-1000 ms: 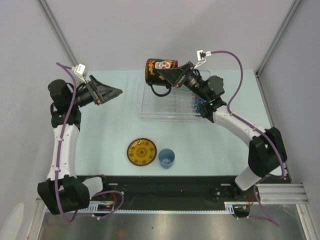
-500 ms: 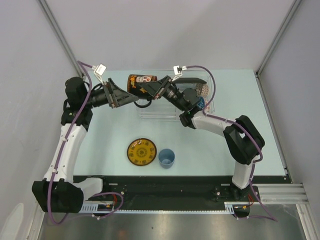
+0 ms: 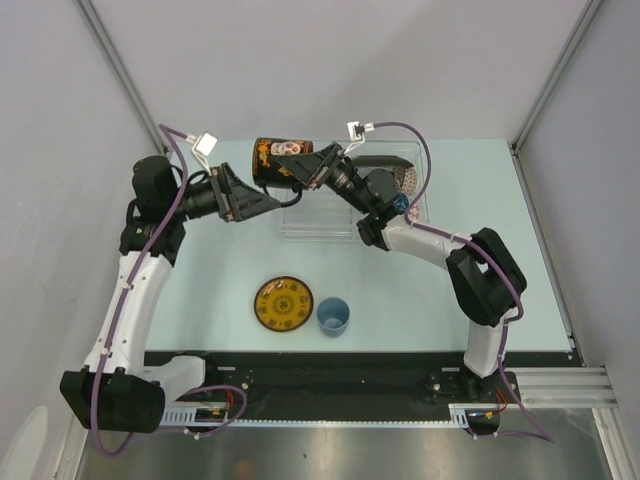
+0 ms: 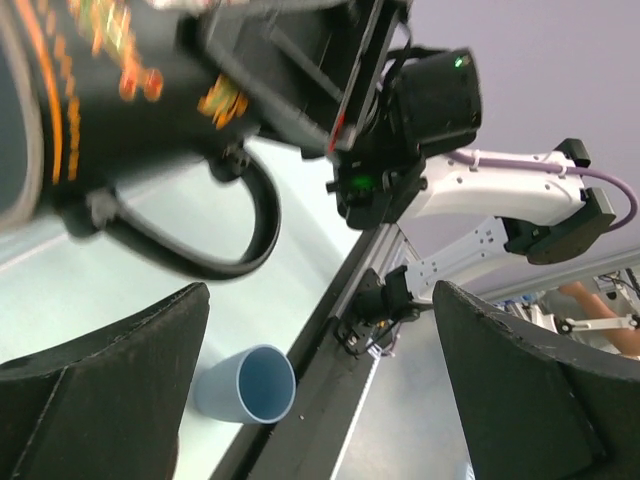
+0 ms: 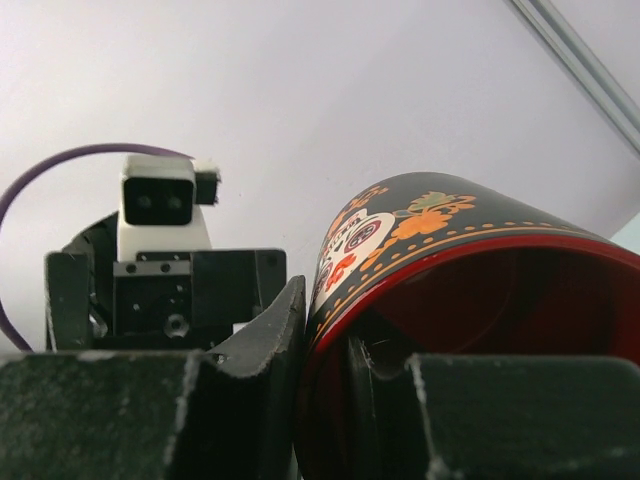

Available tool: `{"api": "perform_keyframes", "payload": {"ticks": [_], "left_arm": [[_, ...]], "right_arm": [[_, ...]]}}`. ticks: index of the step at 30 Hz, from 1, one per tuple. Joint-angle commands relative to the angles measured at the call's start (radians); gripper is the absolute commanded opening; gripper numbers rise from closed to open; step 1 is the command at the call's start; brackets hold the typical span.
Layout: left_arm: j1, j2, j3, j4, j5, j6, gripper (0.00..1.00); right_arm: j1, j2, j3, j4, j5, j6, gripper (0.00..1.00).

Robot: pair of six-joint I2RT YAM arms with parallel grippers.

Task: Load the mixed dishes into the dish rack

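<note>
The dark red-lined mug (image 3: 278,160) hangs on its side in the air above the left end of the clear dish rack (image 3: 335,218). My right gripper (image 3: 313,168) is shut on its rim, one finger inside and one outside (image 5: 255,365); the mug fills the lower right of the right wrist view (image 5: 470,290). My left gripper (image 3: 263,196) is open and empty just below the mug, whose body (image 4: 120,90) and handle fill the top of the left wrist view. The yellow-brown saucer (image 3: 284,304) and the light blue cup (image 3: 333,316) stand on the table in front; the cup also shows between my left fingers (image 4: 248,385).
A blue patterned bowl (image 3: 400,205) stands at the right end of the rack, partly hidden by the right arm. The two arms meet over the rack's left end. The black front rail (image 4: 330,400) runs along the table's near edge.
My right gripper has carried the mug left from above the rack's back edge. My left gripper has swung right and in, up to the mug.
</note>
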Motion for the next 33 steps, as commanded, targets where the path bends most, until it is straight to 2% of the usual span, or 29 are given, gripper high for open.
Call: {"api": "perform_keyframes", "payload": {"ticks": [1, 4, 13, 23, 28, 32, 33], "left_arm": [[-0.014, -0.025, 0.061, -0.125, -0.008, 0.08, 1.0], [-0.014, -0.036, 0.09, -0.159, -0.037, 0.106, 0.99], [-0.033, 0.009, 0.07, 0.013, -0.086, -0.015, 1.0], [-0.114, 0.107, 0.101, 0.062, -0.128, -0.067, 1.0], [-0.114, 0.124, 0.135, 0.07, -0.141, -0.084, 1.0], [-0.111, 0.112, 0.13, 0.143, -0.151, -0.133, 1.0], [-0.108, 0.113, 0.127, 0.165, -0.149, -0.157, 0.95]], "right_arm": [[-0.014, -0.049, 0.132, 0.514, 0.004, 0.011, 0.0], [-0.02, -0.049, 0.14, 0.512, 0.005, 0.015, 0.0], [0.008, -0.024, 0.167, 0.514, 0.015, 0.055, 0.0], [0.074, 0.023, 0.23, 0.519, 0.032, 0.078, 0.0], [0.089, 0.05, 0.255, 0.519, 0.048, 0.115, 0.0], [0.101, 0.057, 0.252, 0.519, 0.07, 0.181, 0.0], [0.106, 0.054, 0.246, 0.519, 0.07, 0.184, 0.0]]}}
